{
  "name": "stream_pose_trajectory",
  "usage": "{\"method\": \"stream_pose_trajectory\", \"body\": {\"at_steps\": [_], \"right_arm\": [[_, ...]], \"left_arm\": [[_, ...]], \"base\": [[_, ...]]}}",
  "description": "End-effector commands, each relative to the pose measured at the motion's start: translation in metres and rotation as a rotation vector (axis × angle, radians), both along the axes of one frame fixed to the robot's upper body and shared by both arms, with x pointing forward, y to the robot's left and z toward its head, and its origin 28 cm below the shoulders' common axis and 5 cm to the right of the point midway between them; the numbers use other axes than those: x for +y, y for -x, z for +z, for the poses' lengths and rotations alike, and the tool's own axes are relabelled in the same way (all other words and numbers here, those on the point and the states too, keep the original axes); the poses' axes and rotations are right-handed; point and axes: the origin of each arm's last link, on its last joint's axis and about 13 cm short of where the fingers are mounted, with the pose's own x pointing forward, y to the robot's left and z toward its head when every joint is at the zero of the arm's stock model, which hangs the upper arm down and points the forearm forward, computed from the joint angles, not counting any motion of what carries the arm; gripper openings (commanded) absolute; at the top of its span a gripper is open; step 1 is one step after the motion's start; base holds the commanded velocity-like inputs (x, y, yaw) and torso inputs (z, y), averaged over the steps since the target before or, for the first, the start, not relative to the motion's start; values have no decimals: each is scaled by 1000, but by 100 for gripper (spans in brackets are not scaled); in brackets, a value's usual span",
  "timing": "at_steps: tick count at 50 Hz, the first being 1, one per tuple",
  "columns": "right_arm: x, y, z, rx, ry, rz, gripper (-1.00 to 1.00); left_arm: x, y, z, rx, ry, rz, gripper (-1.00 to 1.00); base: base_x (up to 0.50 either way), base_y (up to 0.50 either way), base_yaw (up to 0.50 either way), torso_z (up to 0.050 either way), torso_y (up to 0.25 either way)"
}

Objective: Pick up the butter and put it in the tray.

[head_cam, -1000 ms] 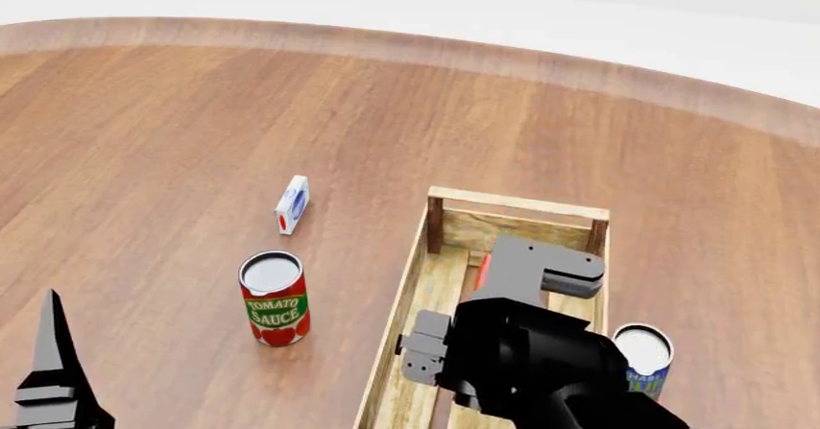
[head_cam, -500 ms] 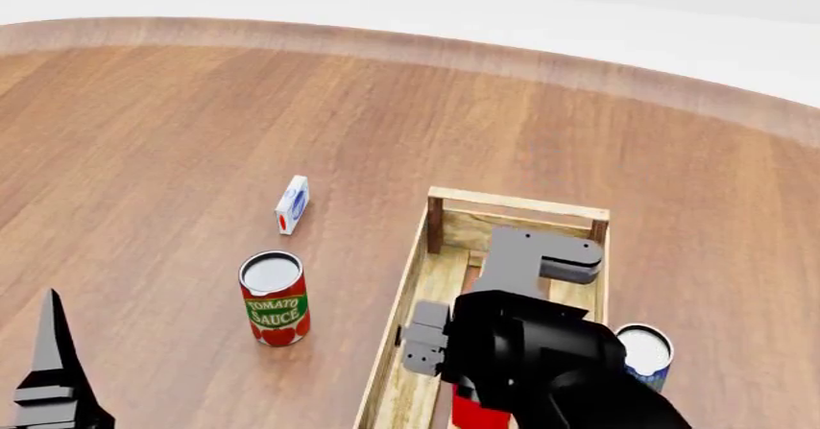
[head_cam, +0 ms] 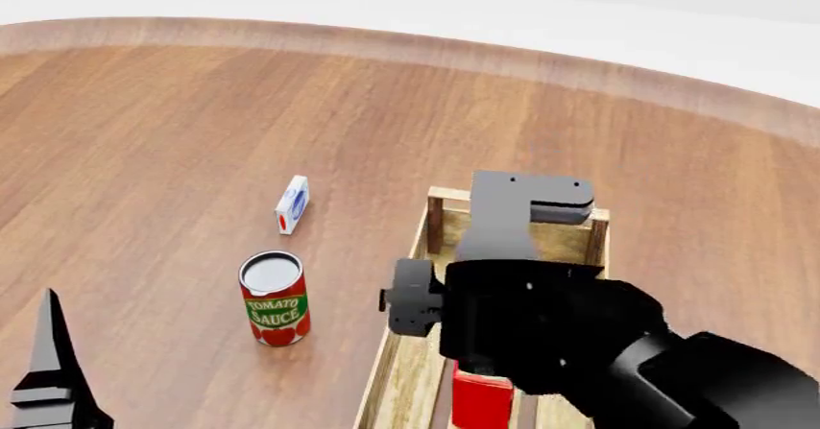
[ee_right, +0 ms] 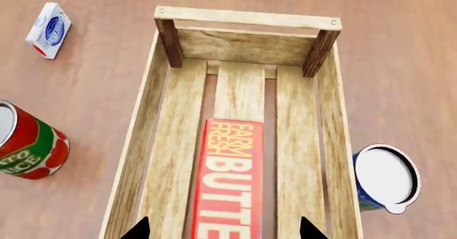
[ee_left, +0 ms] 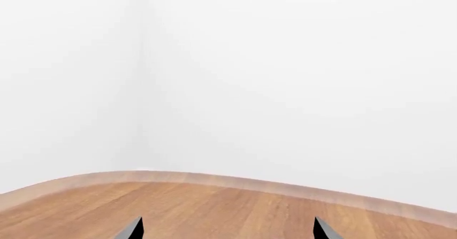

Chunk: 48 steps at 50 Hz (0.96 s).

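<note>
The right gripper (ee_right: pixel 221 229) hangs above the tray (ee_right: pixel 325 143) with fingers spread, grasping nothing. The butter (ee_right: pixel 230 180) lies flat on the tray's middle floor slat. The left gripper (ee_left: pixel 227 229), also spread and empty, sits well apart from the tomato sauce can (head_cam: pixel 275 298).

Most of the tray (head_cam: pixel 423 247) and all but a red corner of the butter (head_cam: pixel 481 400) are hidden in the head view by the right arm, while the butter's lettering is cut off at the right wrist view's edge.

Bright, even, sharp simulator renders
</note>
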Motion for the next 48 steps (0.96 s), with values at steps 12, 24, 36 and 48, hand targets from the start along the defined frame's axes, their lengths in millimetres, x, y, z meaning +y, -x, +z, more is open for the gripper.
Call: {"method": "stream_pose_trajectory", "body": {"at_steps": [12,24,36,48], "right_arm": [[-3,93,4,-908,239,221,100],[-13,140,-42,-1097,375,137,100],[-17,167,-72,-1084,423,108,100],[-14,192,-86,-1066,454,115,100]], "left_arm": [[-2,0,1,-11,15,-34,100],[-11,-7,-17,30,-18,-62,100],[-14,-6,-18,34,-24,-76,100],[-15,-6,-22,42,-21,-86,100]], "base": [[0,0,0,0,0],[0,0,0,0,0],[0,0,0,0,0],[0,0,0,0,0]]}}
